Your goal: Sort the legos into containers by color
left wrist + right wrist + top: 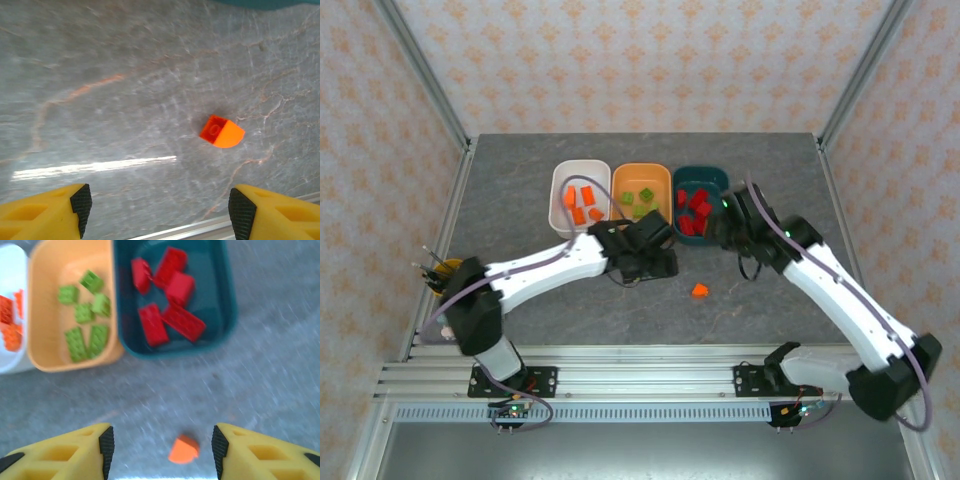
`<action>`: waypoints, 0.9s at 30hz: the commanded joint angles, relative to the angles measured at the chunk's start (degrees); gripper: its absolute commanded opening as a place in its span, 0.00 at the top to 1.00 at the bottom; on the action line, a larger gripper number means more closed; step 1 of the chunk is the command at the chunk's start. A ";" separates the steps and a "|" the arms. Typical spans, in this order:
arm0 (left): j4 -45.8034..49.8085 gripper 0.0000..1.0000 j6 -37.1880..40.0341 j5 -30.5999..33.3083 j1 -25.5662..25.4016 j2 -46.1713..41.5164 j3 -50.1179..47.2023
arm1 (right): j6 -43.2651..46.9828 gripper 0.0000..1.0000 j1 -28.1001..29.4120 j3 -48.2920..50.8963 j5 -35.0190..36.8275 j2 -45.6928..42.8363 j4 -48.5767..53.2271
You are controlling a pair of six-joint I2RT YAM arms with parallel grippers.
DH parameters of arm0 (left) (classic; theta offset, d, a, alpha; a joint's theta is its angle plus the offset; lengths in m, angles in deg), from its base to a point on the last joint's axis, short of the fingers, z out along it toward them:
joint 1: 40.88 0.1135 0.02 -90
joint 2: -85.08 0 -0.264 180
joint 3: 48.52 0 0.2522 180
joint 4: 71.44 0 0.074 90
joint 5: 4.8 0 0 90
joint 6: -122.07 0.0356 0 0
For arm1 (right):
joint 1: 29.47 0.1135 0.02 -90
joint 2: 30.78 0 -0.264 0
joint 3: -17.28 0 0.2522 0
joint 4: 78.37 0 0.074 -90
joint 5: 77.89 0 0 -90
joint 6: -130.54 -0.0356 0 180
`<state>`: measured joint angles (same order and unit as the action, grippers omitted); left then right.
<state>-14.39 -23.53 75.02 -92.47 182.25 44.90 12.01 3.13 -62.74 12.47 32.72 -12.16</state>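
One orange lego [700,290] lies alone on the grey table, in front of the containers. My left gripper [161,210] hangs open above the table with this lego [222,132] ahead and to the right of its fingers. In the top view the left gripper [658,262] is just left of the lego. My right gripper [162,447] is open and holds nothing; the orange lego [183,449] shows on the table below, between its fingers. The white tub [10,367] holds orange legos, the orange tub [42,347] green ones, the teal tub [220,315] red ones. In the top view the right gripper [732,222] is by the teal tub [712,176].
A yellow cup with pens [445,270] stands at the table's left edge by the left arm. The three tubs stand in a row at the back middle. A metal rail [650,375] runs along the near edge. Patterned walls close in the table.
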 commanded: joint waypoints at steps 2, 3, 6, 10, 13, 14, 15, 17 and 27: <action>8.67 0.25 2.14 -2.23 -4.31 12.79 17.79 | -7.30 0.43 0.18 7.25 2.28 -11.44 8.76; 12.14 0.24 4.47 -2.17 -5.15 17.28 22.82 | -8.65 0.42 0.14 8.36 2.36 -14.46 10.49; 20.35 0.24 11.98 0.56 -7.32 25.90 33.47 | -11.94 0.40 0.14 8.92 3.16 -20.88 15.29; 24.72 0.23 17.31 0.92 -7.72 30.64 37.21 | -13.40 0.37 0.18 6.28 3.56 -26.40 19.48; 24.83 0.22 20.62 0.64 -7.70 31.73 37.33 | -12.59 0.32 0.15 5.40 2.27 -30.86 19.81; 24.99 0.22 21.77 0.53 -7.71 32.25 37.71 | -12.20 0.31 0.14 5.29 1.57 -32.44 19.61; 25.18 0.22 22.65 0.40 -7.70 32.90 38.15 | -11.91 0.29 0.18 4.98 1.17 -33.80 19.75; 24.84 0.23 24.20 -0.18 -7.69 34.12 38.83 | -11.86 0.28 0.18 4.36 0.87 -35.63 20.41; 22.26 0.27 27.57 -2.81 -6.18 39.24 41.98 | -12.33 0.28 0.12 3.23 -0.07 -35.32 20.34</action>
<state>7.31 1.98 73.23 -99.77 220.12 85.47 0.05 3.13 -58.74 12.32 -3.25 7.60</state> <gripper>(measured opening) 0.735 0.717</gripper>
